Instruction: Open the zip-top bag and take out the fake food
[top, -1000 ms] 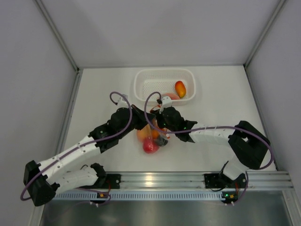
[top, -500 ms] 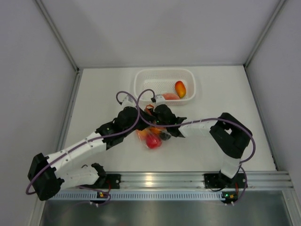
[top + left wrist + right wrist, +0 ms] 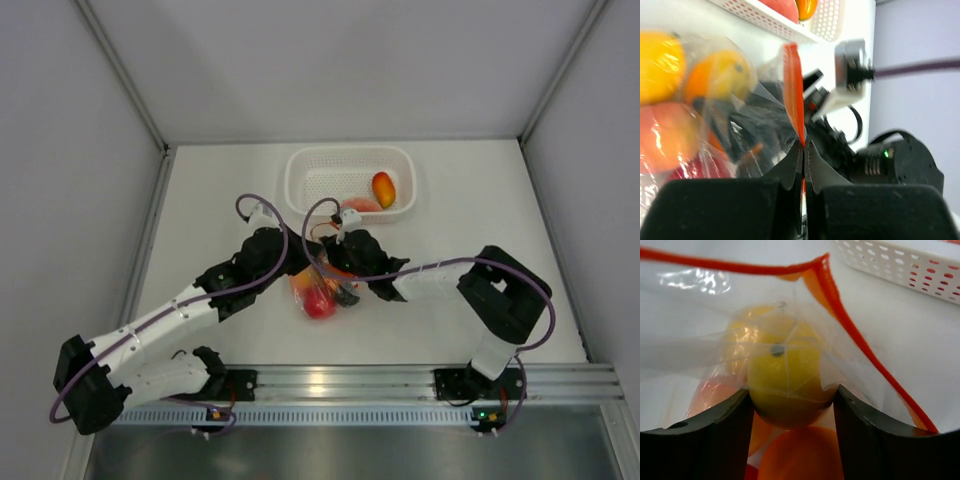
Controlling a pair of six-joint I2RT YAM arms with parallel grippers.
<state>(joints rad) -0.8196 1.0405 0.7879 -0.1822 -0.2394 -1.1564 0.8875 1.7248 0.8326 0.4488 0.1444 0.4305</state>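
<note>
Clear zip-top bag (image 3: 757, 97), fake food (image 3: 785, 377), left hand (image 3: 803, 146) pinching

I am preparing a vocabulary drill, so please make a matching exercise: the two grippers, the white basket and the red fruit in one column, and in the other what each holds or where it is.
1. left gripper
2. right gripper
3. white basket
4. red fruit

A. contains an orange fruit
B. inside the zip-top bag
C. shut on the zip strip
D. closed around the yellow fruit

Pairs: 1-C, 2-D, 3-A, 4-B
</note>
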